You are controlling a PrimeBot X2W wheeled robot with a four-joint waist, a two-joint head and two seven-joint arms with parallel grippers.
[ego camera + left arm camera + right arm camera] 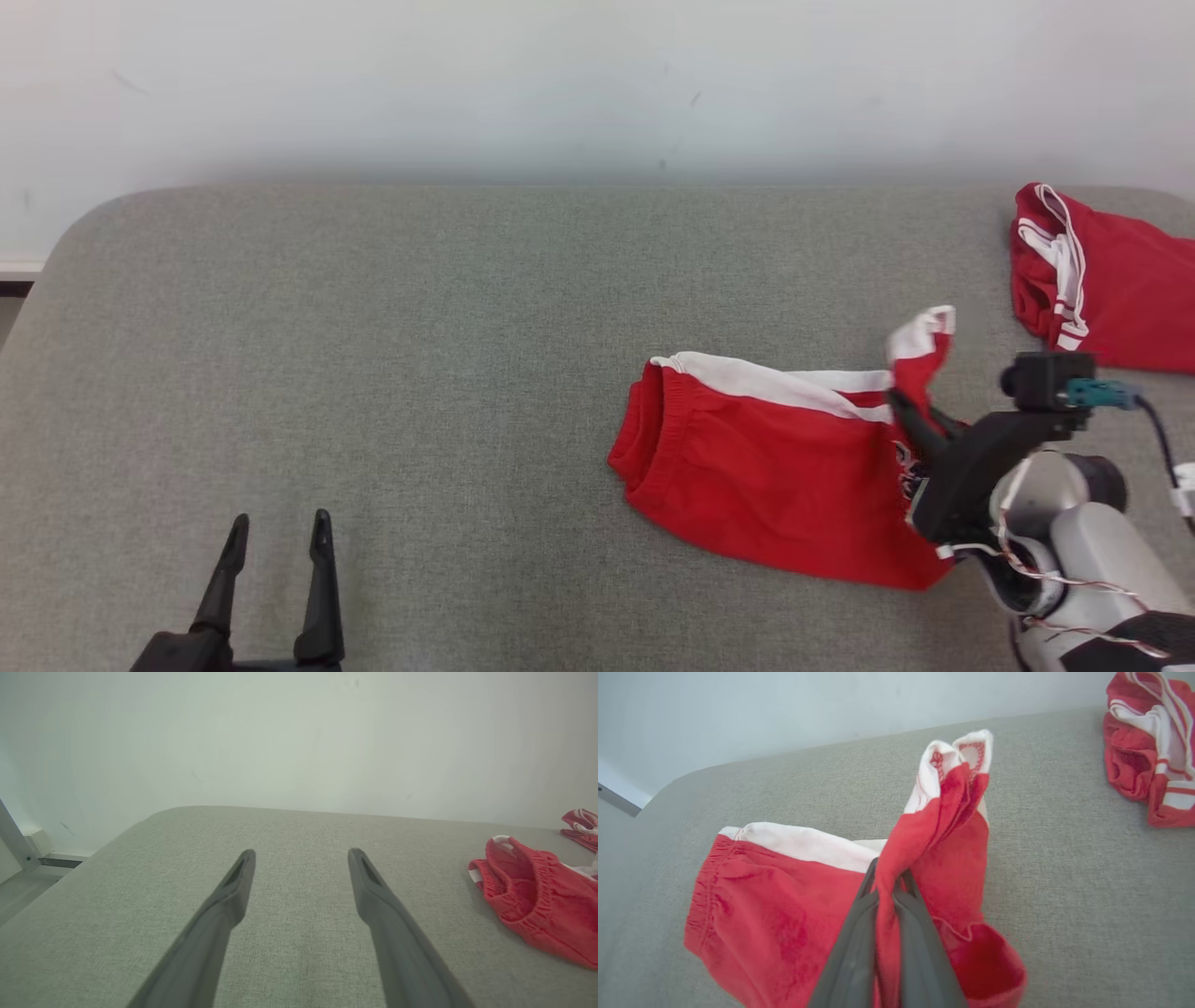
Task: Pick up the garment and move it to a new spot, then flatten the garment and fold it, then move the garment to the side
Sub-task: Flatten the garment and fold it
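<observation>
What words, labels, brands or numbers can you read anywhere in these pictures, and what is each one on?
No text reads clearly.
Red shorts: a small dark print beside the right gripper, partly hidden and too blurred to read.
Second red garment: white stripes, no lettering to be made out.

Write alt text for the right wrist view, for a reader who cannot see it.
The right hand is shut on a raised fold of the red shorts, which lie on a grey padded surface. A second red and white garment sits crumpled at the upper right.
</observation>
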